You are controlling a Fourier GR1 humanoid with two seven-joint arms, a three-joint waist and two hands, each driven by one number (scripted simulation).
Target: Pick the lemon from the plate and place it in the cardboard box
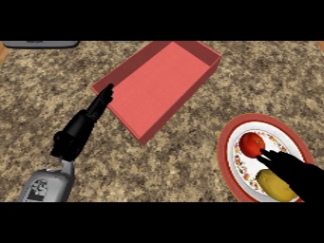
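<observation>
In the head view, the left robot hand [87,121] comes in from the lower left on a grey forearm [46,186]. Its fingers are straight and held together, and they point up and to the right, toward the near left wall of the red cardboard box [161,85]. The fingertips reach past the top edge of this wall; I cannot tell if they touch it. This robot hand holds nothing and its fingers are extended, not curled.

The right robot hand [301,176] enters from the lower right corner and lies over the plate [229,142]. Its fingers reach up and to the left. The tips are at the lower right side of a red round fruit, probably a tomato [251,142], and the fingers pass just above the lemon [275,186]. The fingers look rather straight, and they are not closed around anything.

The lemon lies on the plate, at its lower part, just below the right robot hand and partly covered by it. The plate has a red rim and a white centre with a small flower pattern. The box is open at the top and lies diagonally on the speckled stone worktop [192,161], well apart from the plate.

A grey object [42,44] shows at the upper left edge. No writing or label can be read anywhere.
</observation>
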